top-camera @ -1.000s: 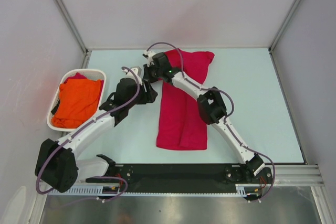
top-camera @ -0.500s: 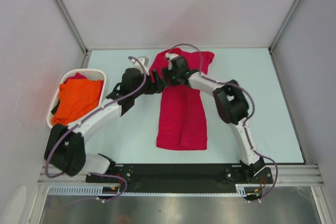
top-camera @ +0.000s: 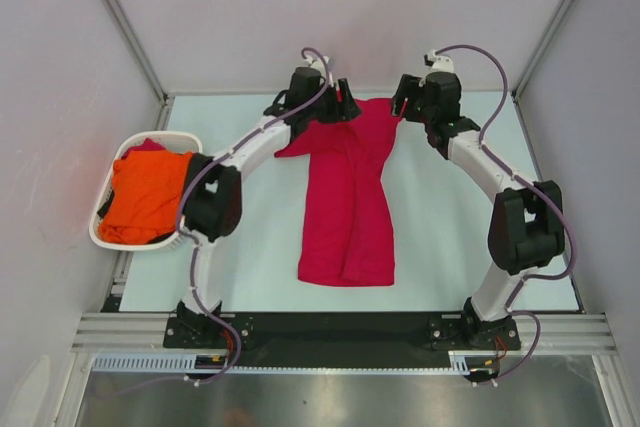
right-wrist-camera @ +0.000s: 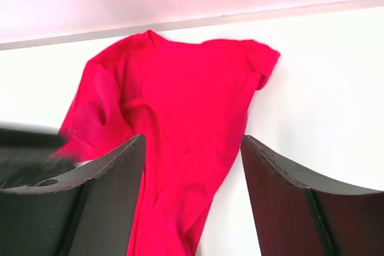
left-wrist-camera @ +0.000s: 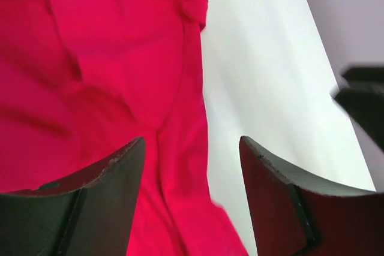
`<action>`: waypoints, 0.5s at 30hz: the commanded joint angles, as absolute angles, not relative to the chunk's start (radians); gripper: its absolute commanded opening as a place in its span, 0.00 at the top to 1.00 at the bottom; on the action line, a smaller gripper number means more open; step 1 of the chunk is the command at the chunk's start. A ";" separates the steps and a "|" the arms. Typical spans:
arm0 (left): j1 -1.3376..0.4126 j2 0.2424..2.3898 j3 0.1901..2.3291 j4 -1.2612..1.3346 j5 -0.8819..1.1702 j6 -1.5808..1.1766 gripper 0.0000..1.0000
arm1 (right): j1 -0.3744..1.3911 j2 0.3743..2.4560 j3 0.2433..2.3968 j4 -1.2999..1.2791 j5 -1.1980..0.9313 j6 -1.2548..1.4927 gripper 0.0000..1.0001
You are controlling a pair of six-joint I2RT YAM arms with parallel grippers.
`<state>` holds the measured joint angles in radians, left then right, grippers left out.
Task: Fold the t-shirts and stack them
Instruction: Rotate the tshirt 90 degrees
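The crimson t-shirt (top-camera: pixel 345 207) lies lengthwise in the middle of the table, its lower part folded narrow and its top spread wider at the far end. The left gripper (top-camera: pixel 338 107) hovers open over the shirt's far left shoulder; in the left wrist view the red cloth (left-wrist-camera: pixel 120 76) lies below its gripper (left-wrist-camera: pixel 192 148), with nothing between the fingers. My right gripper (top-camera: pixel 405 102) hangs open beside the shirt's far right corner; the right wrist view looks down on the shirt (right-wrist-camera: pixel 180 106) under that gripper (right-wrist-camera: pixel 192 145). The orange t-shirt (top-camera: pixel 145 197) is bunched in the basket.
The white oval basket (top-camera: pixel 178 138) stands at the table's left edge, with a bit of red cloth behind the orange shirt. Grey walls close in the far end and both sides. Both arms arch over the table's left and right halves.
Both arms have swung to the right and a little further back. The right gripper has opened and let go of the red shirt, whose top now lies spread wider.
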<state>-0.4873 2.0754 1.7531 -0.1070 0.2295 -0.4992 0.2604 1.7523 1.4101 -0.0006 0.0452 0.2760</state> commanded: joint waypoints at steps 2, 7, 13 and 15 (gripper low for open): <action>-0.485 2.344 2.157 -0.309 0.278 -0.526 0.31 | 0.227 1.723 1.361 0.006 0.049 0.290 0.30; -0.444 2.511 2.381 -0.408 0.248 -0.580 0.32 | 0.206 1.698 1.330 -0.026 0.029 0.295 0.31; -0.411 2.456 2.264 -0.359 0.187 -0.561 0.32 | 0.186 1.694 1.315 -0.041 0.014 0.304 0.31; -0.403 2.456 2.257 -0.365 0.187 -0.561 0.32 | 0.180 1.698 1.312 -0.043 0.011 0.311 0.31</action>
<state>-0.4274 2.5206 2.2776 -0.3695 0.2119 -0.5507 0.1913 1.7470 1.3201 -0.0509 0.0265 0.2928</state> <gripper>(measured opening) 0.681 0.691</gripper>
